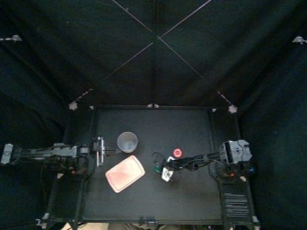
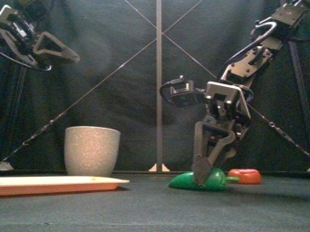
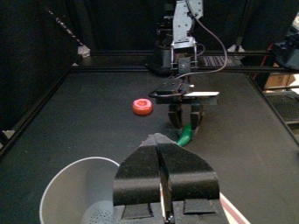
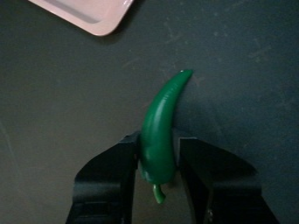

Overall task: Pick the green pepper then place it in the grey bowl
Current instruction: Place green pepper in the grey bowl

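Pepper (image 4: 163, 118) in our sights, green and curved, lying on the table (image 1: 192, 126) to the right of the cup (image 1: 127, 141) and nearer the front edge. We see the right gripper (image 4: 162, 164) down over it, and the wrist view gives us the detail. The two jaws stand on either side of the stalk end, drawn in close and pressed against its sides, with the pointed tip sticking out beyond them. From the front we see the pepper's underside level with the table top.

Over to the cup, tall, grey and speckled, standing upright. Just in front of it we have the tray (image 1: 124, 173), flat and pink, lying at a slant. We make out nothing lying on the tray. To the right of the cup, farther back than the pepper, sits a small red toy (image 1: 178, 154). From the front it shows just past the pepper, the two near each other, though we cannot tell whether they touch.

On the left of the cup we find the left gripper (image 3: 167, 171), held up off the table. Its jaws are pressed together with nothing between them, and its wrist view looks over the cup's rim across to the right arm.
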